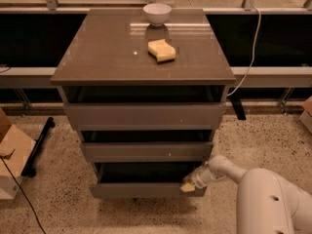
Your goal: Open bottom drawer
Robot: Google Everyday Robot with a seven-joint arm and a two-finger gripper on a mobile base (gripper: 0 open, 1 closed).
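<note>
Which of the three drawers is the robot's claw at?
The lowest grey-brown drawer, nearest the floor. The claw is at the right end of its front; the middle drawer and top drawer sit higher, away from it.

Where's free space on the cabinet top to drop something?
On the cabinet top the whole left half is free, also the front strip before the sponge. Crowded only back-centre: bowl, then sponge. The gripper sits at the bottom drawer front's right end; skip that corner.
</note>
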